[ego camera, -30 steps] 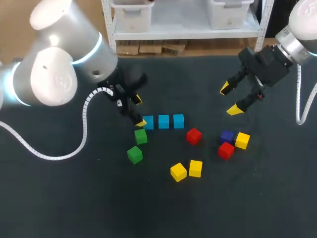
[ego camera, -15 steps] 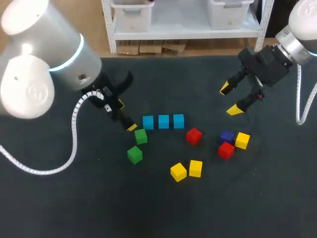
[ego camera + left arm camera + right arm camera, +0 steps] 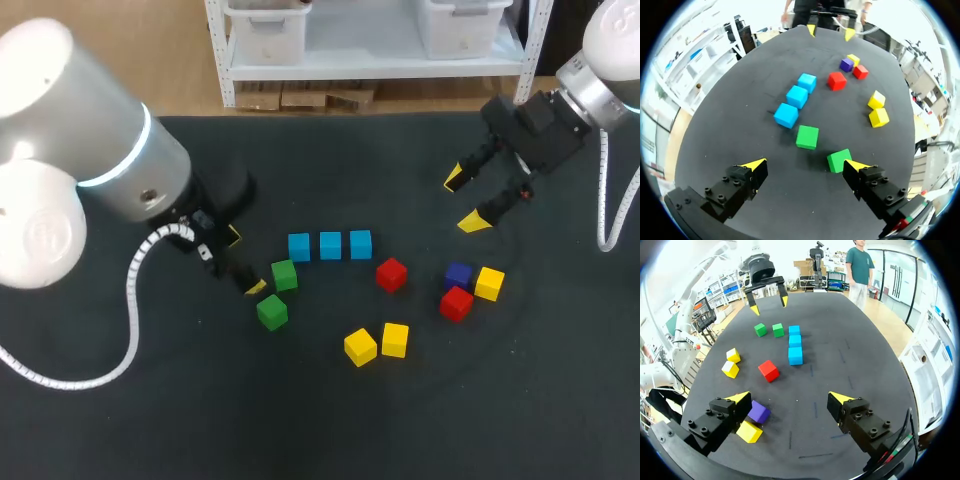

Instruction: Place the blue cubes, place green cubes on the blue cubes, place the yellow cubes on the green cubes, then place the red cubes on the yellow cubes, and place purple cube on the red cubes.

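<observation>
Left gripper (image 3: 243, 262) wide open, empty, 9 o'clock of green cube (image 3: 284, 275). Right gripper (image 3: 462, 200) wide open, empty, 12 o'clock of purple cube (image 3: 458, 274). Blue cubes (image 3: 330, 245) in row.

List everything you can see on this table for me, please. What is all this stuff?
blue cubes: three, blue, in a row near the table's middle.
green cubes: two, green, just left of and nearer than the row.
red cubes: two, red, one right of the row, one in the right-hand cluster.
yellow cubes: three, yellow, two together nearest the camera, one in the cluster.
purple cube: one, purple, in the cluster.
table: one, dark.
left gripper: one, yellow-tipped, open, beside the green cubes.
right gripper: one, yellow-tipped, open, beyond the cluster.
</observation>
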Robot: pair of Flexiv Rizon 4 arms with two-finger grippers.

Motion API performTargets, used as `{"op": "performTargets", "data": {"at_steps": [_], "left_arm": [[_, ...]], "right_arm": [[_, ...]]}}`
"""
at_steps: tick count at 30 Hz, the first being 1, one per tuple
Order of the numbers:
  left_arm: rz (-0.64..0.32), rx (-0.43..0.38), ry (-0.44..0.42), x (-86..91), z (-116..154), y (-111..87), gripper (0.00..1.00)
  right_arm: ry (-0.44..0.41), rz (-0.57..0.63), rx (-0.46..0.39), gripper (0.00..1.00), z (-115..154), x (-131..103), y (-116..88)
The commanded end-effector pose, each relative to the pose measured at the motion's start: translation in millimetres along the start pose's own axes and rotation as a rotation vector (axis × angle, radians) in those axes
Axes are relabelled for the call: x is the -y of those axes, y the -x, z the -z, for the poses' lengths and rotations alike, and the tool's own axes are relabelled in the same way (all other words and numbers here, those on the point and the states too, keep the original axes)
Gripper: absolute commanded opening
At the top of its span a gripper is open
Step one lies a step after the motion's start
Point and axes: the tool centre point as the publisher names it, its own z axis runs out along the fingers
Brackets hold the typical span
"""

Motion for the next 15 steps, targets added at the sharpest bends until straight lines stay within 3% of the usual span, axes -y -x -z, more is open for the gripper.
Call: {"op": "performTargets", "data": {"at_steps": [1, 9, 15], "left_arm": [[-0.036, 0.013, -0.016, -5.0, -11, 5.6, 1.0], [-0.112, 0.02, -0.032, -9.8, -24, 25.5, 1.0], [-0.135, 0.023, -0.041, -14.9, -33, 28.7, 1.0]], "right_arm": [[0.001, 0.001, 0.002, 1.0, 0, 1, 0], [0.001, 0.001, 0.002, 1.0, 0, 1, 0], [0.001, 0.001, 0.002, 1.0, 0, 1, 0]]}}
